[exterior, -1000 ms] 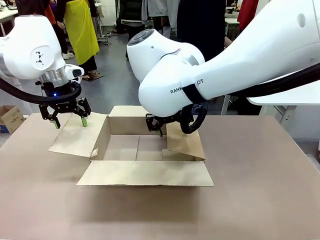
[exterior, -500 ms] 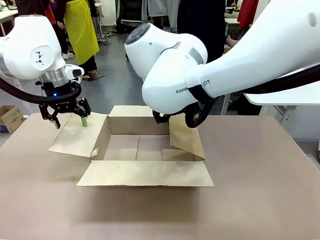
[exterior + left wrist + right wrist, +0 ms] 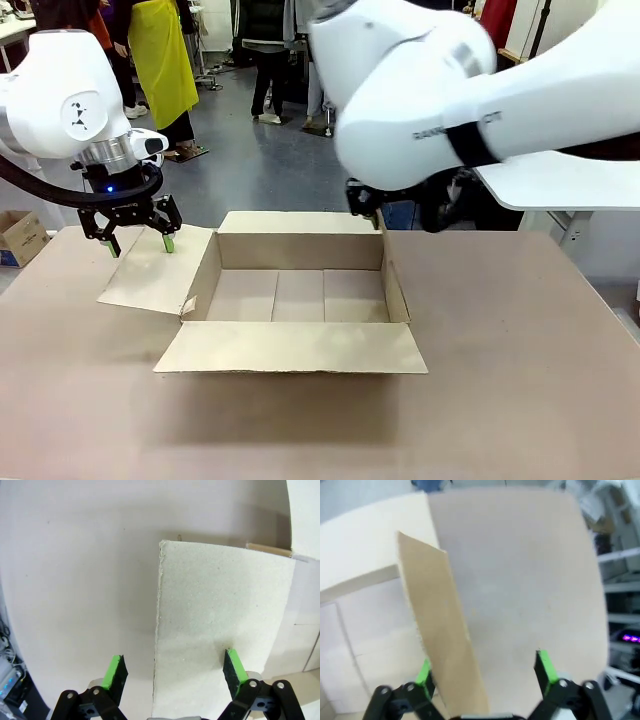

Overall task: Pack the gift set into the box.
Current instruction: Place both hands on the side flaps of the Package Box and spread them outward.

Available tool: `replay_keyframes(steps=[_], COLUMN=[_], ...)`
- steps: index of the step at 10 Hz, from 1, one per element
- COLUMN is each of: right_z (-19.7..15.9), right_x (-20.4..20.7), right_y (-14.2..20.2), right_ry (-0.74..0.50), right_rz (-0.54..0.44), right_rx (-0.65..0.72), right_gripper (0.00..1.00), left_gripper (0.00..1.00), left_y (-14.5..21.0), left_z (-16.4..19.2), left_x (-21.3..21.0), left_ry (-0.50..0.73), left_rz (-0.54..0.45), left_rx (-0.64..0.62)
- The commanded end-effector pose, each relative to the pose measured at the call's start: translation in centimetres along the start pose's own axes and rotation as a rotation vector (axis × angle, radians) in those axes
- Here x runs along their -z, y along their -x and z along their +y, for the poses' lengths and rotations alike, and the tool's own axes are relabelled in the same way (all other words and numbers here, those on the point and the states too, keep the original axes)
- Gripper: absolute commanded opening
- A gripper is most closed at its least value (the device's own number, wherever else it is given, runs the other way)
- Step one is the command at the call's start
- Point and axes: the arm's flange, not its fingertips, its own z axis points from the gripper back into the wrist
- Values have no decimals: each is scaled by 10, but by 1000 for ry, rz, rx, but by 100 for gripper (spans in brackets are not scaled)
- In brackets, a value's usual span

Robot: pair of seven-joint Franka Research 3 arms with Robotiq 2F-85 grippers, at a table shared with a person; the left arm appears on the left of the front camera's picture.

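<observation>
The box (image 3: 297,297), a brown carton, stands open in the middle of the table with nothing inside. Its left flap (image 3: 155,270) and front flap (image 3: 290,347) lie flat outward, while the right flap (image 3: 394,285) stands nearly upright. My left gripper (image 3: 138,240) hovers open over the left flap (image 3: 220,625), its green pads (image 3: 116,670) wide apart (image 3: 175,672). My right gripper (image 3: 366,214) hangs at the box's far right corner, open (image 3: 484,672), with the upright flap's edge (image 3: 445,630) between its fingers. The gift set is out of view.
Bare brown table (image 3: 520,380) spreads around the carton. A small cardboard box (image 3: 20,237) sits off the table's far left. A white tabletop (image 3: 560,185) lies behind on the right, and people stand on the floor beyond.
My right arm has lifted out of the box and swung to the right. The right flap, which leaned inward, now stands nearly upright. The left arm has held still.
</observation>
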Motion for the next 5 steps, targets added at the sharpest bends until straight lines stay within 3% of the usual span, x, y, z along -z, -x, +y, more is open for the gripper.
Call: replay_keyframes(steps=[1,4,5], right_z=[-49,-96,-107], right_x=[30,66,82], right_y=[18,23,23], right_ry=[-82,-106,-168], right_rz=[50,97,113], right_rx=[61,174,168], right_gripper=[100,100,100], left_gripper=[100,100,100], left_y=[1,1,1], left_z=[0,0,0], left_x=[-1,-1,-1], left_ry=[-14,-14,-14], left_rz=[-13,-13,-13], left_rx=[-14,-14,-14])
